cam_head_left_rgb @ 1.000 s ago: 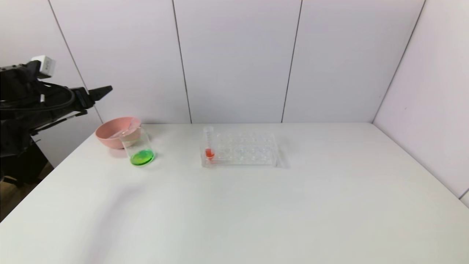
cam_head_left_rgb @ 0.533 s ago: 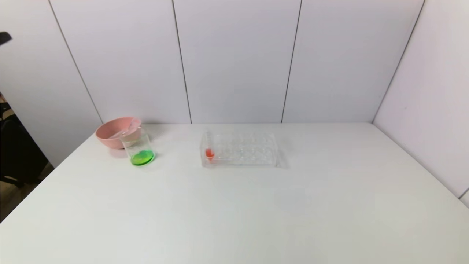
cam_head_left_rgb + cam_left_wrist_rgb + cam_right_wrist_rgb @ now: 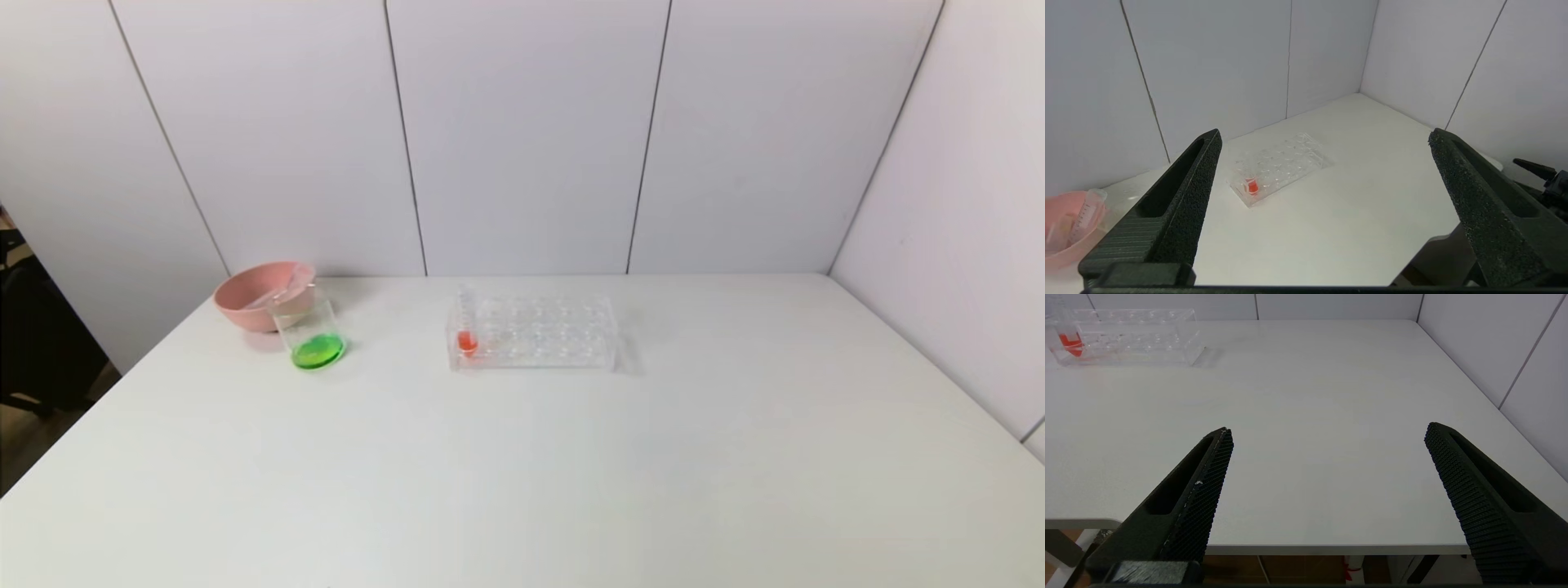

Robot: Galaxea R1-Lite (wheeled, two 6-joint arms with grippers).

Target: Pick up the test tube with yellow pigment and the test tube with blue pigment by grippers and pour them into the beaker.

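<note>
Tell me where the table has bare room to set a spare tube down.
The widest bare stretch runs from the clear rack to the table's right edge, and the whole near half is bare too. A narrower gap lies between the rack and the beaker. The far left corner is crowded: beaker right beside the pink bowl.

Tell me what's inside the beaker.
The beaker holds a shallow layer of green liquid at its base. No tube stands in it. The pink bowl sits directly behind it.
</note>
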